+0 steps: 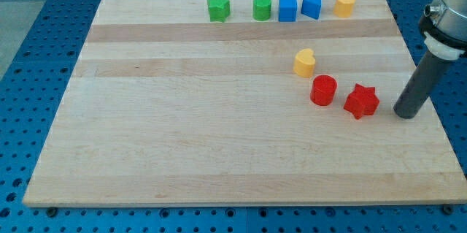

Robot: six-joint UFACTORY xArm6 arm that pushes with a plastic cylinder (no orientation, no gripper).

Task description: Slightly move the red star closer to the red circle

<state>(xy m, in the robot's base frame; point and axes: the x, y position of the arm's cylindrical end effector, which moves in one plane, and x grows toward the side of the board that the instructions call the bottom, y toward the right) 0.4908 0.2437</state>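
Note:
The red star lies on the wooden board at the view's right. The red circle stands just to its left, with a narrow gap between them. My tip rests on the board to the right of the red star, a short gap away and not touching it. A yellow heart-like block sits just above and left of the red circle.
Along the board's top edge stand a green star, a green cylinder, a blue square block, a blue wedge-like block and a yellow block. The board's right edge is close to my tip.

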